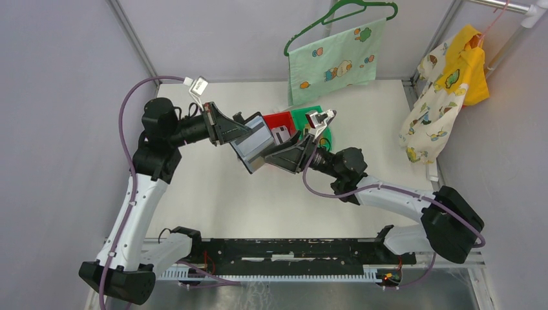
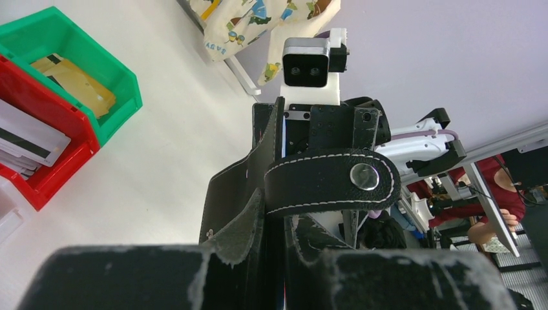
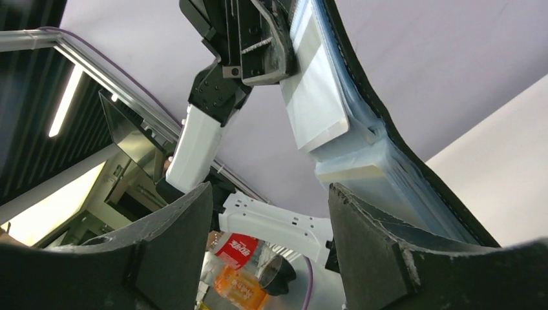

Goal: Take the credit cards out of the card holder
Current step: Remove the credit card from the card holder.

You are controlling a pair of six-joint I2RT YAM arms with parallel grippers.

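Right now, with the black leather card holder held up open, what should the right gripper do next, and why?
Probably move the open right gripper onto the exposed edge of the whitish plastic card: the left gripper clamps the black leather card holder open, card inside.

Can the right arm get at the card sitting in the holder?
Probably yes. The left gripper holds the card holder open in mid-air, with the whitish card facing the open right gripper and nothing between them. Its fingers don't straddle the card yet.
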